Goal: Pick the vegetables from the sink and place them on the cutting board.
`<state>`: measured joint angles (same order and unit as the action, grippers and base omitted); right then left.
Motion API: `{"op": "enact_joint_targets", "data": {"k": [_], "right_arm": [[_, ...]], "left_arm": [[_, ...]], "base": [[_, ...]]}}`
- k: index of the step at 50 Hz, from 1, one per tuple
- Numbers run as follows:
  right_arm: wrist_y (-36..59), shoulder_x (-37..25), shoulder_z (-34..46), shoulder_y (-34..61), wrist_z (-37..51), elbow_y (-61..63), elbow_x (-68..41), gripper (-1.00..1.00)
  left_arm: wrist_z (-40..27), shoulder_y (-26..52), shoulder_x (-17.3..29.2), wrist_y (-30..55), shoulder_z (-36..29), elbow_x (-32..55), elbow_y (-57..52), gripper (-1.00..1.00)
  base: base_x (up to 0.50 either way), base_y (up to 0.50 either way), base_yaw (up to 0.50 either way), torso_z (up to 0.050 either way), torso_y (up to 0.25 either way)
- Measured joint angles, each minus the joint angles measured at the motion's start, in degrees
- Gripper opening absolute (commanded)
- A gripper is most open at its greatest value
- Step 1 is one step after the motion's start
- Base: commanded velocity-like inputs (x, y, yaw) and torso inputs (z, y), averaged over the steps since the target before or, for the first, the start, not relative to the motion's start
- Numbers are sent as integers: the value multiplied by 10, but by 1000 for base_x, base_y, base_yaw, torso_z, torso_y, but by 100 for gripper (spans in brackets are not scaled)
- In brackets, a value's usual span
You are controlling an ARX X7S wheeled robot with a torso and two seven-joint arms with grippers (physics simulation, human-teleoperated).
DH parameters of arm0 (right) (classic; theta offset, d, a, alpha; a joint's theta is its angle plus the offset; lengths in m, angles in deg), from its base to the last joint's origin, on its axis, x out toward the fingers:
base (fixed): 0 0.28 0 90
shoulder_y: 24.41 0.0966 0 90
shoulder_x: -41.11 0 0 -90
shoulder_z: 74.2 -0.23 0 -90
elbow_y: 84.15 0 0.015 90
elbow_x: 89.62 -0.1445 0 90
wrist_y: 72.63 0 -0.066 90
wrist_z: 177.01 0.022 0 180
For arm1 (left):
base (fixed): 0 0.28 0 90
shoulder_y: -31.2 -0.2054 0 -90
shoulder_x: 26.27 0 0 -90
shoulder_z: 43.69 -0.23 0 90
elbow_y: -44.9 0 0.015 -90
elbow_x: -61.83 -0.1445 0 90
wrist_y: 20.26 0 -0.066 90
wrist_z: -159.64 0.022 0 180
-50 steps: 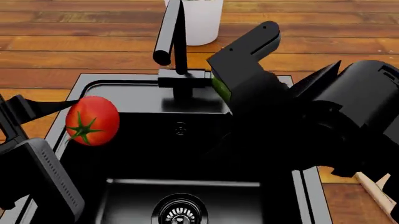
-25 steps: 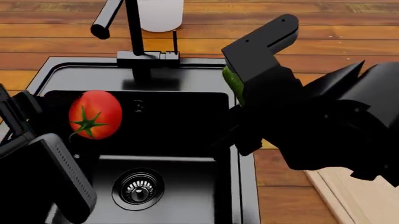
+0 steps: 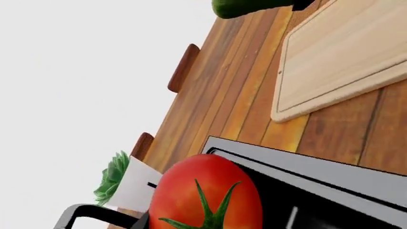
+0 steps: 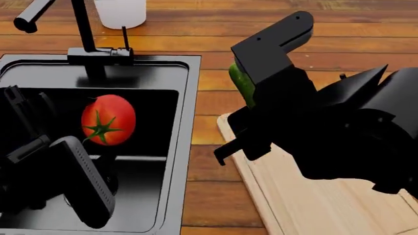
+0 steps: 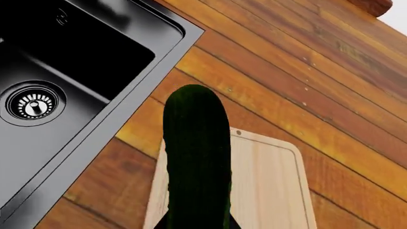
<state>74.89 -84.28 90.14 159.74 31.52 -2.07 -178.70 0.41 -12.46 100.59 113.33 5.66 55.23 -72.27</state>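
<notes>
Tomato [image 4: 107, 119]: glossy red skin, smooth. Cucumber [image 5: 196, 157]: dark green, slight sheen. Sink [image 4: 186, 98]: matt black basin; drain strainer [image 5: 32, 103] shiny steel. Cutting board [image 5: 267, 186]: pale smooth wood. Countertop [image 4: 261, 29]: orange-brown planks, satin, perhaps varnished. Faucet [image 4: 81, 27]: black, semi-gloss.

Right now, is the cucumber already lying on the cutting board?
No, the cucumber is held above the cutting board by the right gripper.

Red tomato [image 4: 107, 120], dark green cucumber [image 5: 196, 157], pale board [image 4: 326, 200].
</notes>
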Motion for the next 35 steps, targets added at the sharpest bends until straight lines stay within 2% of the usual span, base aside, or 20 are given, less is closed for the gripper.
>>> {"op": "enact_joint_targets", "data": {"k": [23,31,35], "right_arm": [[-11,-15,-8,-13,4,7,-10,-100],[-19,-20,-16,-16,11,9,-17,-100],[-32,-23,-25,-22,19,5,-22,-100]], "left_arm": [[22,47,-41,48,-9,12,13,-100],[21,70,-76,83,2,23,36,-100],[19,85,-103,106,19,35,55,-100]], "base": [[-8,-500,0,0,0],[4,-488,0,0,0],[0,0,0,0,0]]}}
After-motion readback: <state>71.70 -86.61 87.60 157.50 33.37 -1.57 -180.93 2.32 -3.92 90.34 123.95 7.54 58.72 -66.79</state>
